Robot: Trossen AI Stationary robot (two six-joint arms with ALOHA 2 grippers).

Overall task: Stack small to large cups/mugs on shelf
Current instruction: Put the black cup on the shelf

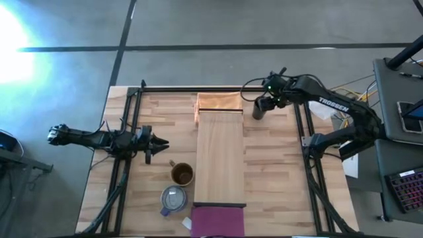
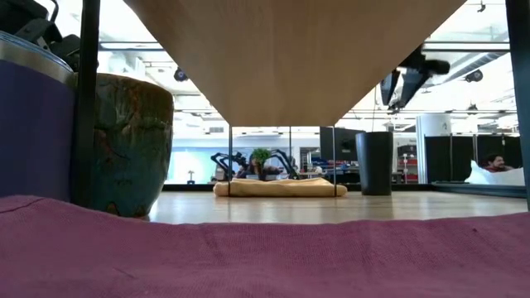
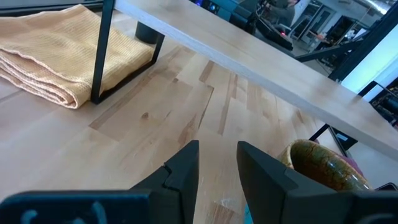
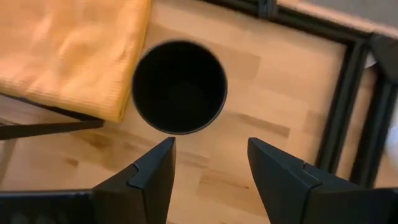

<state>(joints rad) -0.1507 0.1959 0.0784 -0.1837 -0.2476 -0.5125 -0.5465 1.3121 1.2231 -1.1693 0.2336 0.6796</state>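
The small dark cup point(image 4: 179, 87) stands upright on the table by the shelf's far right corner, also seen in the high view point(image 1: 258, 110) and the low view point(image 2: 374, 163). My right gripper point(image 4: 211, 146) hovers open above it, clear of its rim point(image 2: 402, 87). The brown mug point(image 1: 182, 174) and the grey-blue mug point(image 1: 173, 198) stand on the table left of the shelf's near end. The light-wood shelf point(image 1: 220, 155) runs near to far at the table's middle. My left gripper point(image 1: 162, 141) is open and empty, level above the table, left of the shelf and just far of the brown mug point(image 3: 323, 165).
A folded orange cloth point(image 1: 218, 101) lies under the shelf's far end, right beside the dark cup. A magenta cloth point(image 1: 217, 221) lies at the shelf's near end. Black frame rails point(image 1: 305, 132) run along the table's left, right and far sides. The shelf's black legs point(image 3: 99, 56) stand on the table.
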